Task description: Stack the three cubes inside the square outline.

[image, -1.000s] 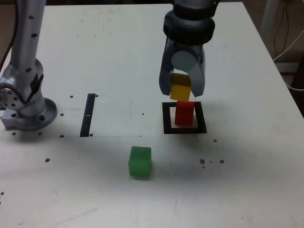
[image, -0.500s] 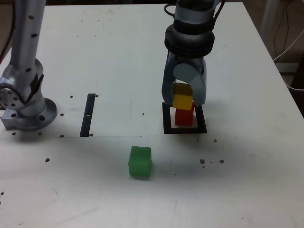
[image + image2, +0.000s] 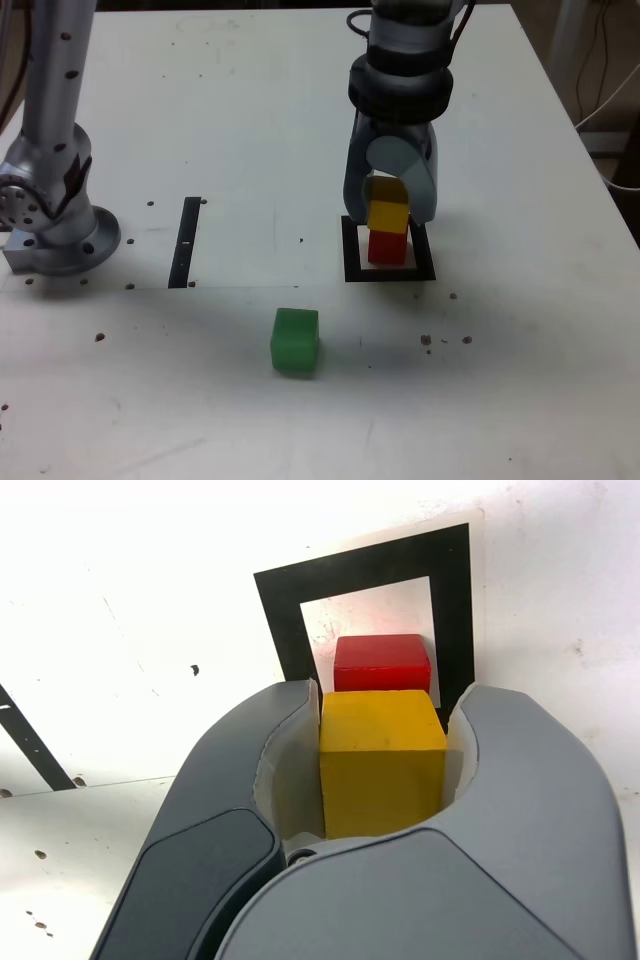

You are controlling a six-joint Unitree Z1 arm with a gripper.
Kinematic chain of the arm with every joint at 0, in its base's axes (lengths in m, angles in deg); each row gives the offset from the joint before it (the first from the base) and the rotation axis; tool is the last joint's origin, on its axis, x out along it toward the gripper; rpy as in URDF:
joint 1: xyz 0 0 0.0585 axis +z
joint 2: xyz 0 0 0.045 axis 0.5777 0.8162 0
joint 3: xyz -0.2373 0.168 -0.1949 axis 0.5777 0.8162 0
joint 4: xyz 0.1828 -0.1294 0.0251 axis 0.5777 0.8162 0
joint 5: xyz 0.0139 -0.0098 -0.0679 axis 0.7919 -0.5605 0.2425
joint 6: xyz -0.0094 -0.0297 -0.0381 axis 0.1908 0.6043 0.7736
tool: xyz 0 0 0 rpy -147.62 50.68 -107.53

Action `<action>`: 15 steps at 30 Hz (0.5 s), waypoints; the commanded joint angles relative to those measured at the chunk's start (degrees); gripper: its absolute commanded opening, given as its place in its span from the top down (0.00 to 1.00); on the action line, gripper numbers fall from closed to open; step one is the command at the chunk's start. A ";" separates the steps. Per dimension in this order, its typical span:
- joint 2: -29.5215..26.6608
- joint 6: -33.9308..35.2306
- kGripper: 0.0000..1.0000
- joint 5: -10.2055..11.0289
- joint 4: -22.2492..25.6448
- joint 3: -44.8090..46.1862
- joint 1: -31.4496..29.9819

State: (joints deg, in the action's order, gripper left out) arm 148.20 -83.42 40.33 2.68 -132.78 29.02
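Observation:
The red cube (image 3: 387, 247) (image 3: 381, 663) stands inside the black square outline (image 3: 352, 262) (image 3: 285, 605). My gripper (image 3: 390, 212) (image 3: 383, 750) is shut on the yellow cube (image 3: 388, 215) (image 3: 380, 759), which sits right on top of the red one, or a hair above it; contact is hard to judge. Both grey fingers reach down beside the stack. The green cube (image 3: 295, 341) lies alone on the white table, nearer the front and toward the exterior view's left of the outline.
A thin black strip (image 3: 187, 240) (image 3: 28, 735) lies on the table at the exterior view's left of the outline. The arm's grey base (image 3: 52, 215) stands at the far left. Small dark specks dot the table. Cables hang off the right edge.
The gripper has come down with the yellow cube, from hanging above and behind the red cube to resting at its top. The green cube has not moved.

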 commanded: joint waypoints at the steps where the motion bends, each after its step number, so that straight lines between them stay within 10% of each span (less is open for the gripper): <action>1: -0.36 -0.15 0.75 0.12 -0.31 0.23 0.07; 15: 0.75 -1.02 0.65 0.01 -1.43 0.67 0.24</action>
State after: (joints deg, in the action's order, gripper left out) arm 148.68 -84.27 40.35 1.33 -132.26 29.13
